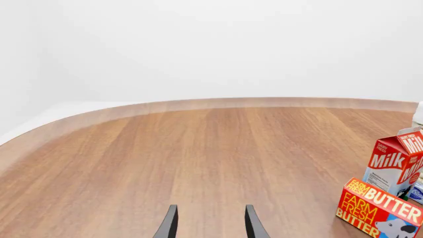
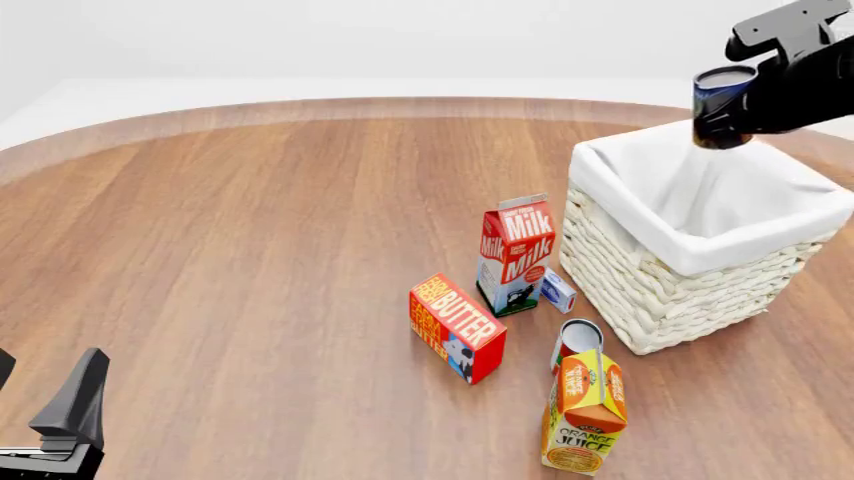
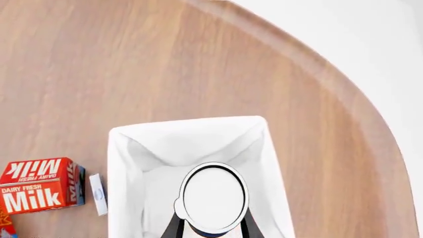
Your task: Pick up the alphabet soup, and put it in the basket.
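Note:
My right gripper [image 2: 731,108] is shut on the alphabet soup [image 2: 722,105], a dark blue can with a pale top, and holds it upright in the air over the basket [image 2: 667,290]. In the right wrist view the can's pale top [image 3: 213,197] sits between the two fingers [image 3: 173,229], over the white cloth lining inside the basket [image 3: 119,163]. My left gripper [image 2: 40,388] is at the table's near left corner, far from everything. In the left wrist view it [image 1: 210,225] is open and empty over bare wood.
A milk carton [image 2: 515,255] and a small blue-white box [image 2: 557,291] stand just left of the basket. A butter box [image 2: 457,327], a reddish can [image 2: 575,343] and an orange juice carton [image 2: 585,410] lie nearer to me. The curved table edge [image 2: 400,103] runs along the far side.

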